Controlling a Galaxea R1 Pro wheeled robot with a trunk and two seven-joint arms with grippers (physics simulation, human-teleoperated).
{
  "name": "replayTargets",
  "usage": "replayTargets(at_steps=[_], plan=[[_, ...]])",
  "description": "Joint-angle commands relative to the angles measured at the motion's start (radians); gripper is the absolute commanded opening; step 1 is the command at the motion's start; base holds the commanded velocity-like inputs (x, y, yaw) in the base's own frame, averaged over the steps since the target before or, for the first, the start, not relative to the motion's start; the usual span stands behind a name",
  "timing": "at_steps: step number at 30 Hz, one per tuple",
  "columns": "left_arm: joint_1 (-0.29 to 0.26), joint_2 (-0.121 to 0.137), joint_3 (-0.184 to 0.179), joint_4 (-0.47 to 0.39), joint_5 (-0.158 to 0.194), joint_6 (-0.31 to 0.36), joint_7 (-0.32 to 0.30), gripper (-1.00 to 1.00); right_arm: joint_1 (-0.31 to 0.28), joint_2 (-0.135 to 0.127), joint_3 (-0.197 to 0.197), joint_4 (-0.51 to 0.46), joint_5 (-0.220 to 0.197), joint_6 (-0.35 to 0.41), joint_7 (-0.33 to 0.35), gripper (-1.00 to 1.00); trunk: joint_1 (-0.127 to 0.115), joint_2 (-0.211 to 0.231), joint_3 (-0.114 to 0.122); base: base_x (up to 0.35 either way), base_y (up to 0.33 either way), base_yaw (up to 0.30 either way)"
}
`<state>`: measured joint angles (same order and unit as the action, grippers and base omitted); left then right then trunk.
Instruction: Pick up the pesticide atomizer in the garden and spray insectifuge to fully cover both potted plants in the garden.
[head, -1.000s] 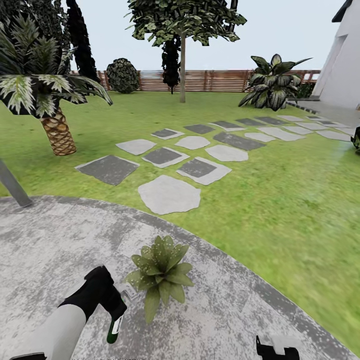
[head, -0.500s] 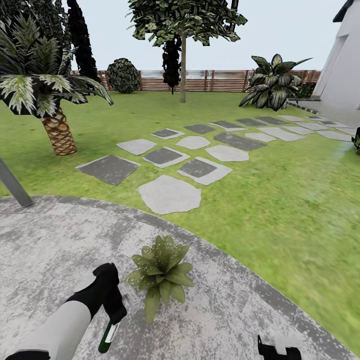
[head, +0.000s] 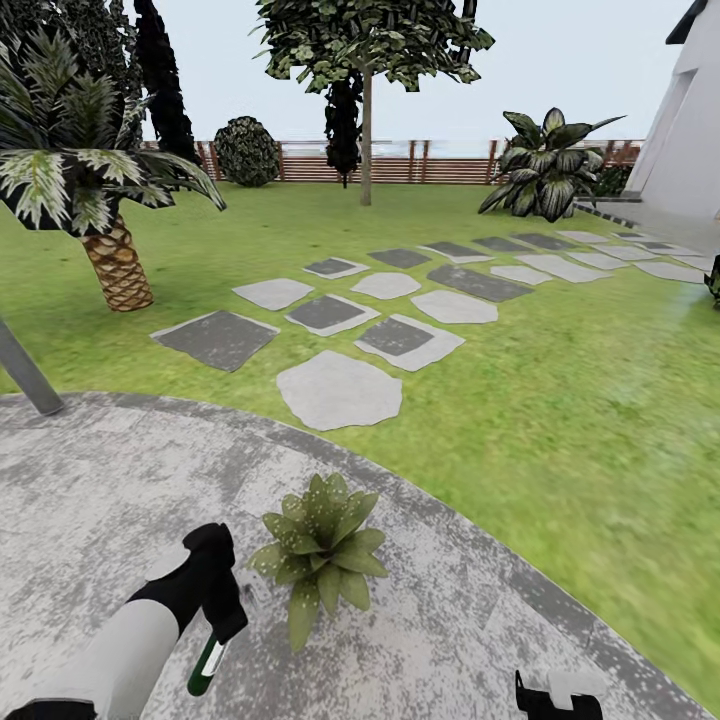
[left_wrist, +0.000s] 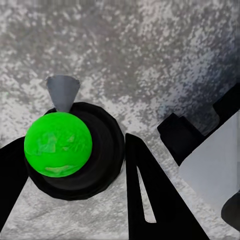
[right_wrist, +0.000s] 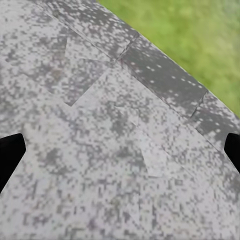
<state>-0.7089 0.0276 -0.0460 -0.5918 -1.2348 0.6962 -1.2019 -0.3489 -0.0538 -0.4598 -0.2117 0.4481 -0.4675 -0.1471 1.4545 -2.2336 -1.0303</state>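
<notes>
A low potted plant (head: 320, 550) with speckled pointed leaves sits on the round grey stone patio (head: 90, 480) near its edge. The second potted plant is out of view. Just left of the plant, my left gripper (head: 224, 620) is shut on the pesticide atomizer (head: 207, 665), a slim dark green bottle with a white label, hanging tilted below the fingers. In the left wrist view the atomizer (left_wrist: 57, 145) shows end-on as a bright green disc with a grey nozzle, between the black fingers (left_wrist: 147, 200). My right gripper (head: 555, 695) is low at the near right, open over bare patio (right_wrist: 120, 100).
Lawn (head: 560, 420) surrounds the patio, with stepping stones (head: 340, 388) leading away to the right. A palm (head: 110, 250) stands at the left and a grey post (head: 25, 370) beside it. Trees, bushes and a brown slatted fence (head: 440, 160) close the far side.
My left gripper has shifted slightly, and the atomizer's lower end has swung a little to the left. The plant and the right gripper have not moved.
</notes>
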Motion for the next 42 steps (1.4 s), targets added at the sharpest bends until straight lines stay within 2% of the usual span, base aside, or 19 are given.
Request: replayTargets(at_steps=[1,8,10,12,16,18,20,24,28,30,34,42], plan=[[-0.001,0.003,-0.005,-0.002,-0.002,0.009,-0.007,-1.00,-0.001,0.000,-0.005,0.002,0.011,-0.003,-0.005,1.00,0.000,0.000,-0.001,0.000,0.000,0.000],[0.010,0.042,0.000,0.002,-0.002,0.003,-0.009,-1.00,-0.001,0.000,-0.005,0.002,0.011,-0.003,-0.005,1.00,0.000,0.000,-0.001,0.000,0.000,0.000],[0.013,0.072,0.001,0.008,0.003,-0.001,-0.009,-1.00,-0.001,0.000,-0.005,0.002,0.011,-0.003,-0.005,1.00,0.000,0.000,-0.001,0.000,0.000,0.000],[0.013,0.082,0.002,0.006,0.005,-0.002,-0.010,-1.00,-0.001,0.000,-0.005,0.002,0.011,-0.003,-0.005,1.00,0.000,0.000,-0.001,0.000,0.000,0.000],[-0.001,0.066,0.000,-0.001,0.007,0.003,-0.017,-1.00,-0.001,0.000,-0.005,0.002,0.011,-0.003,-0.005,1.00,0.000,0.000,-0.001,0.000,0.000,0.000],[-0.026,0.039,-0.001,-0.007,0.005,0.004,-0.030,-1.00,-0.001,0.000,-0.005,0.002,0.011,-0.003,-0.005,1.00,0.000,0.000,-0.001,0.000,0.000,0.000],[-0.046,0.028,-0.003,-0.009,0.005,0.006,-0.039,-1.00,-0.001,0.000,-0.005,0.002,0.011,-0.003,-0.005,1.00,0.000,0.000,-0.001,0.000,0.000,0.000],[-0.052,0.045,-0.001,-0.010,0.004,0.004,-0.043,-1.00,-0.001,0.000,-0.005,0.002,0.011,-0.003,-0.005,1.00,0.000,0.000,-0.001,0.000,0.000,0.000],[-0.041,0.084,0.001,-0.006,0.004,-0.001,-0.044,-1.00,-0.001,0.000,-0.005,0.002,0.011,-0.003,-0.005,1.00,0.000,0.000,-0.001,0.000,0.000,0.000],[-0.039,0.086,0.001,-0.001,0.005,-0.002,-0.043,-1.00,-0.001,0.001,-0.005,0.002,0.011,-0.003,-0.005,1.00,0.000,0.000,-0.001,0.000,0.000,0.000],[-0.038,0.075,0.000,0.004,0.006,-0.003,-0.034,-1.00,-0.001,0.002,-0.005,0.002,0.010,-0.003,-0.005,1.00,0.000,0.000,-0.001,0.000,0.000,0.014],[-0.038,0.072,0.001,0.004,0.007,-0.002,-0.030,-1.00,-0.001,0.005,-0.005,0.002,0.009,-0.003,-0.005,1.00,0.000,0.000,-0.001,0.000,0.000,0.247]])
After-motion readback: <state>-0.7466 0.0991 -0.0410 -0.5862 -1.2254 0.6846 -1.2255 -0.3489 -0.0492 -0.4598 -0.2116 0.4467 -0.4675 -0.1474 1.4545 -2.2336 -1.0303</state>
